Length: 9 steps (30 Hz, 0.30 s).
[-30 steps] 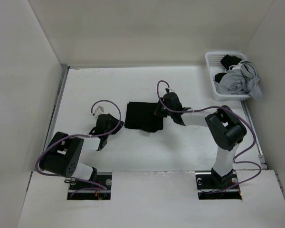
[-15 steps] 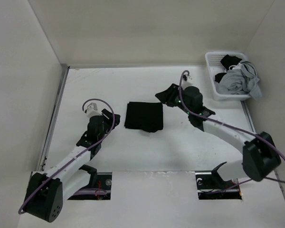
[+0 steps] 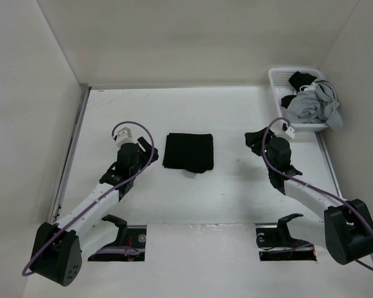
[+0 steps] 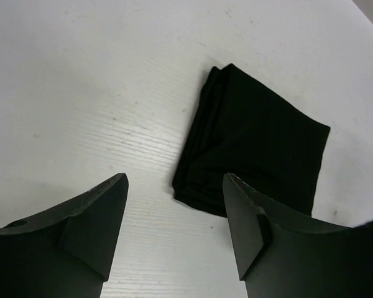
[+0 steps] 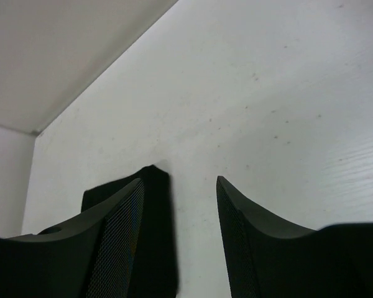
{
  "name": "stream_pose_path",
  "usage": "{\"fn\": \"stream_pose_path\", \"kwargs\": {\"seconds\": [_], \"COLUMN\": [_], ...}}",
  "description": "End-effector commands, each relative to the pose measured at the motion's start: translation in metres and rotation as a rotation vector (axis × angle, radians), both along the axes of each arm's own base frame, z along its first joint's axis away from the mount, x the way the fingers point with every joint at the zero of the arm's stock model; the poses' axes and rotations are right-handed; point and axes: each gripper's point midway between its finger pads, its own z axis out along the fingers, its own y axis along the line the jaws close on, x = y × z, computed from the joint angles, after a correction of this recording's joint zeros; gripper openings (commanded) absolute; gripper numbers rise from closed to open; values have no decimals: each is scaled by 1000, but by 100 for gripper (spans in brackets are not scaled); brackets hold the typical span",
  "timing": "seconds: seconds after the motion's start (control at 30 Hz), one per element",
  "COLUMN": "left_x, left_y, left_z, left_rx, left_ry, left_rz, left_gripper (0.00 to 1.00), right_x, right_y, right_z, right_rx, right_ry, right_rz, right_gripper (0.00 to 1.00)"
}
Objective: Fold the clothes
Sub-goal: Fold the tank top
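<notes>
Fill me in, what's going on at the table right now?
The black garment lies folded into a compact rectangle mid-table. Neither arm holds it: the left gripper and right gripper are both open, one on each side, clear of the cloth. The white basket at the far right holds other clothes.

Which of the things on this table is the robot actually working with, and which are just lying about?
Job in hand: the black garment, folded flat.
Just lying about: the white mesh basket in the far right corner; the grey clothes and black cloth heaped in it.
</notes>
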Motion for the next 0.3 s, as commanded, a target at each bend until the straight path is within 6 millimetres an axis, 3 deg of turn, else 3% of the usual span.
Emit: {"fn": "stream_pose_path", "kwargs": {"seconds": [0.0, 0.13, 0.27], "left_x": [11, 12, 16], "left_y": [-23, -33, -18], "left_z": [32, 37, 39], "left_rx": [4, 37, 64], "left_ry": [-69, -82, -83], "left_rz": [-62, -76, -21], "left_gripper": [60, 57, 56], "right_x": [12, 15, 16], "right_y": [-9, -3, -2], "right_z": [36, 29, 27], "right_rx": [91, 91, 92], "right_ry": [-130, -107, -102], "right_rz": [-59, -35, -29], "right_gripper": [55, 55, 55]}}
